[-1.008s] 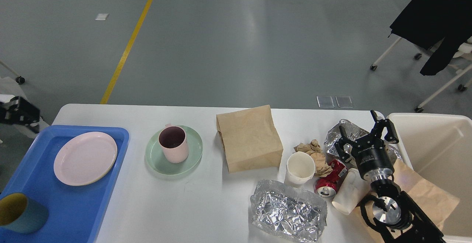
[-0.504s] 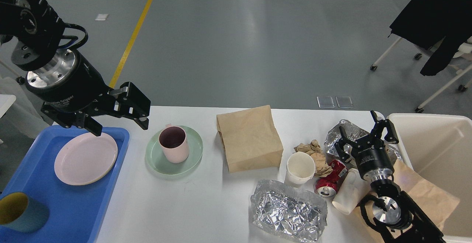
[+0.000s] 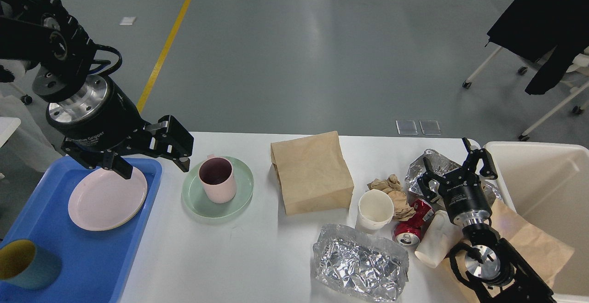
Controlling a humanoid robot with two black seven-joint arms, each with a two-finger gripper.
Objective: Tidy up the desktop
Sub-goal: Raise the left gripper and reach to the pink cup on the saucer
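Note:
The white desktop (image 3: 248, 252) spans the view. On it stand a pink mug (image 3: 216, 180) on a green plate (image 3: 239, 202), a brown paper bag (image 3: 310, 172), a white paper cup (image 3: 375, 209), crumpled brown paper (image 3: 395, 192), a crushed red can (image 3: 411, 227), a tipped white cup (image 3: 435, 239) and crumpled foil (image 3: 359, 262). My left gripper (image 3: 153, 167) is open and empty, hovering between the blue tray (image 3: 106, 261) and the mug. My right gripper (image 3: 455, 170) is open and empty above more foil (image 3: 421, 167) at the right.
The blue tray holds a pink plate (image 3: 106, 198) and a teal cup (image 3: 27, 266). A cream-white bin (image 3: 547, 188) stands off the table's right edge. A flat brown bag (image 3: 529, 238) lies under my right arm. Chairs (image 3: 543, 64) stand on the floor beyond.
My left arm swung in from the left edge and now hovers over the tray's far right corner, shifting slightly right in the last half second. The right arm has not moved.

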